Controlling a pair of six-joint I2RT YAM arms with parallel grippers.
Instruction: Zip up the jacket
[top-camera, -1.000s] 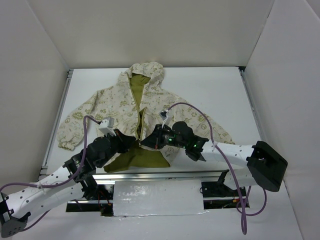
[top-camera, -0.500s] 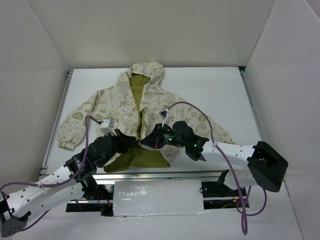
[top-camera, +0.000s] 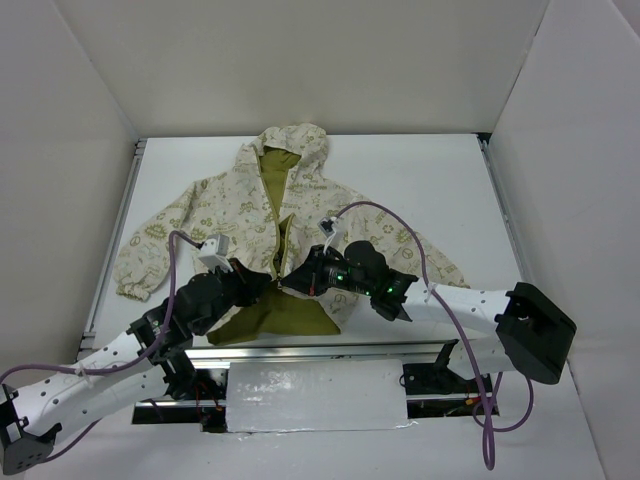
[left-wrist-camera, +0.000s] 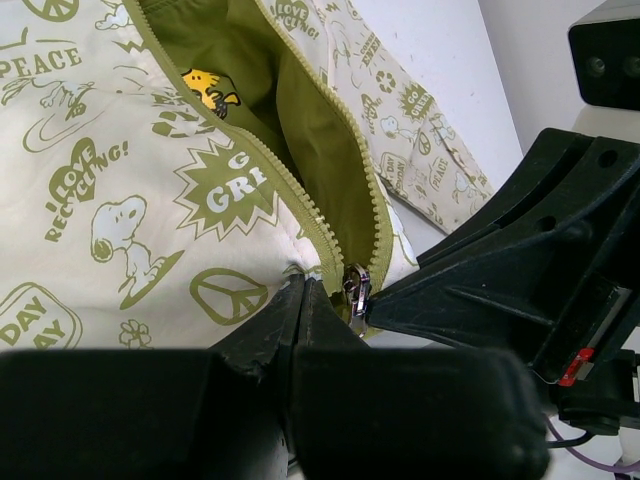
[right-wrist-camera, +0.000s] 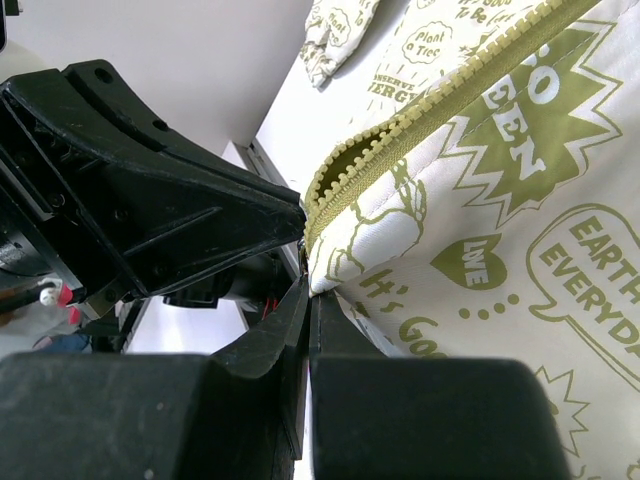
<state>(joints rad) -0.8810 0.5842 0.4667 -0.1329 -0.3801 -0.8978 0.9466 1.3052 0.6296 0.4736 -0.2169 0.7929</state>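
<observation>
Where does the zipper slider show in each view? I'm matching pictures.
Top external: hidden where left end effector meets right end effector at the jacket hem.
Left wrist: zipper slider, silver, lower centre.
Right wrist: cannot make it out.
Shared landmark: olive zipper teeth.

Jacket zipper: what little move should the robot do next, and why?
Probably pull the right hand up toward the hood, while the left hand holds the jacket by its hem. The zipper slider sits at the bottom, and the teeth above gape open.
</observation>
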